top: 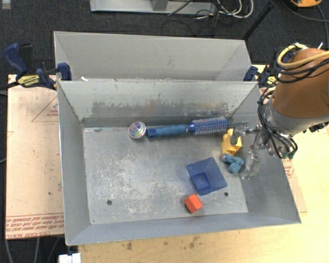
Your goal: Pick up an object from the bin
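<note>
End effector [251, 160] hangs low in the grey metal bin [126, 190], close against the sloping right wall, below the arm's orange-covered wrist and its bundle of cables. Whether it is released or clenched cannot be told from this angle, nor whether it has hold of anything.

The thing nearest to it is a small light-blue piece [233, 164] of irregular shape. It lies on the bin floor just to the end effector's left, so close that I cannot tell whether the two touch. Just beyond that piece, up and to the left of the end effector, is a small yellow object [231, 142], resting against the light-blue one or very nearly.

Further left and a little toward the near rim lies a dark blue square cup [206, 176], tipped on its side, with a small orange block [193, 203] just beyond it, nearer the front wall. A blue hairbrush [186, 129] lies along the far wall, its bristled head toward the end effector and its handle pointing away. A round silvery object [136, 130] sits at the handle's end, well apart from the end effector.
</note>
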